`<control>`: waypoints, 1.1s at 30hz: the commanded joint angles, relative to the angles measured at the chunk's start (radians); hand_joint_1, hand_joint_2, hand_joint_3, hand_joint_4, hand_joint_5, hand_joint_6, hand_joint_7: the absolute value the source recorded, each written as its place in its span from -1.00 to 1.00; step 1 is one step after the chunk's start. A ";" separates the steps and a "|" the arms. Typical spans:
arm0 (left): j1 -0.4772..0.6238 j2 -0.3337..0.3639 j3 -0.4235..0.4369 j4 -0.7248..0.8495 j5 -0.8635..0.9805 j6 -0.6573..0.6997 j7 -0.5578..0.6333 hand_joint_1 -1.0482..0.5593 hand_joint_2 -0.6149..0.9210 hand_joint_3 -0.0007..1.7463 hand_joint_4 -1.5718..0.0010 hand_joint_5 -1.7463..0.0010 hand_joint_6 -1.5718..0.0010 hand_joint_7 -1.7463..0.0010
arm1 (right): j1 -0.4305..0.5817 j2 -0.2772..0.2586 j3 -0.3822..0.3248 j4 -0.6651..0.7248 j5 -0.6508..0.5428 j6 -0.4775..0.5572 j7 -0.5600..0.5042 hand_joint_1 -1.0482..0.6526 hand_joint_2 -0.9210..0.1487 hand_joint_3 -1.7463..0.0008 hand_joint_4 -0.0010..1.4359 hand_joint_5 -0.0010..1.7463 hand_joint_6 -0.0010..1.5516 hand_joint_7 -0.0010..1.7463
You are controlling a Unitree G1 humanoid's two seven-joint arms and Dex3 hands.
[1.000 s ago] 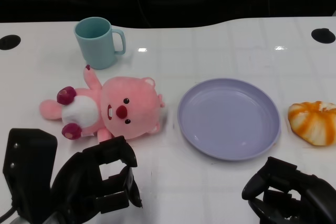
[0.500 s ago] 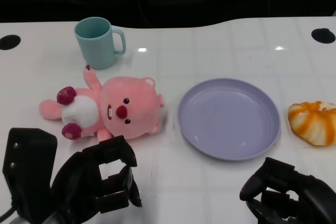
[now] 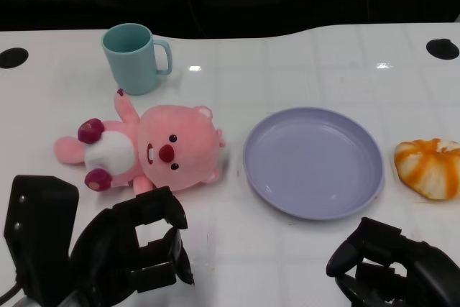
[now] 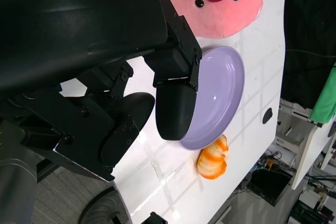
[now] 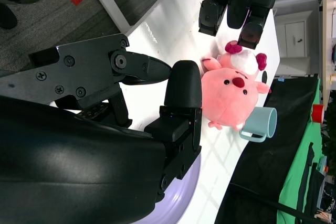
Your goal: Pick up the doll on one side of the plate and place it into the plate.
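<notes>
Your left hand (image 3: 136, 249), empty with fingers closed, sits just below the doll (image 3: 147, 150), which lies lengthwise left of the plate (image 3: 313, 162).

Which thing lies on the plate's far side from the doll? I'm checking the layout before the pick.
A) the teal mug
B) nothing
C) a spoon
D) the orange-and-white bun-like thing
D: in the head view the doll lies left of the plate, and the orange-and-white thing lies right of it; the mug stands behind the doll.
</notes>
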 commanded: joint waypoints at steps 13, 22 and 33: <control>0.012 -0.024 0.068 -0.049 -0.043 -0.084 0.004 0.04 0.39 0.34 0.19 -0.71 0.22 -0.17 | 0.003 -0.012 0.008 -0.038 0.007 0.029 -0.006 -0.09 -1.00 0.40 -0.07 1.00 -0.40 0.92; 0.000 0.060 0.023 -0.113 0.148 -0.244 -0.007 -0.14 0.94 -0.62 0.45 -0.28 0.26 0.49 | 0.011 -0.017 0.007 -0.050 0.010 0.030 -0.003 -0.10 -1.00 0.40 -0.06 1.00 -0.40 0.94; -0.083 0.250 -0.014 -0.030 0.439 -0.496 -0.085 -0.39 1.00 -0.87 0.83 0.03 0.50 0.79 | 0.008 -0.014 0.009 -0.058 0.007 0.042 -0.012 -0.09 -1.00 0.40 -0.07 1.00 -0.41 0.93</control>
